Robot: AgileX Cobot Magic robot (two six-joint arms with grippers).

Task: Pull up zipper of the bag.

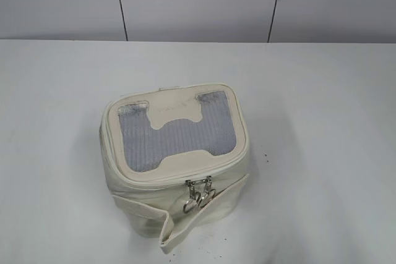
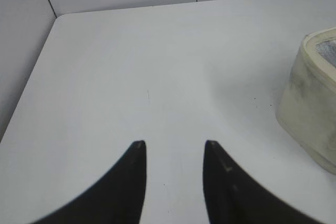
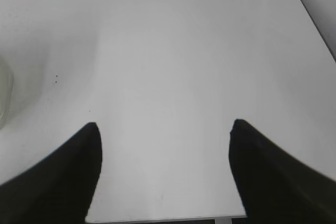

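While we are looking down at a slant from the exterior view: the bag [image 1: 176, 159] is sitting upright near the middle of the bench [image 1: 322, 122], its mesh top panel facing up, so we are judging the zipper [image 1: 185, 174] reachable from the near side.
Sliders, exterior view: we are counting two silver sliders [image 1: 198, 183] sitting side by side at the near edge of the top panel, their ring pulls [image 1: 197, 201] hanging down over the front wall.
Zipper state, exterior view: with both sliders meeting at one spot, we are reading the track as lying flat around the panel; whether it is sealed all round, we cannot tell.
Strap flap, exterior view: one loose cream flap [image 1: 185, 221] is hanging off the front, just beside the pulls, and we are judging it could get in the way of a pinch.
Arms, exterior view: none are showing.
Left wrist view: the left tool [image 2: 174, 144] is hovering over bare bench with its fingers apart, holding nothing; one corner of the bag is showing at the right edge, well apart from it.
Right wrist view: the right tool [image 3: 164, 124] is hanging spread wide and empty over the bench; a pale sliver at the left edge is probably the bag.
Count: one bag, two sliders, two pulls, two tools.
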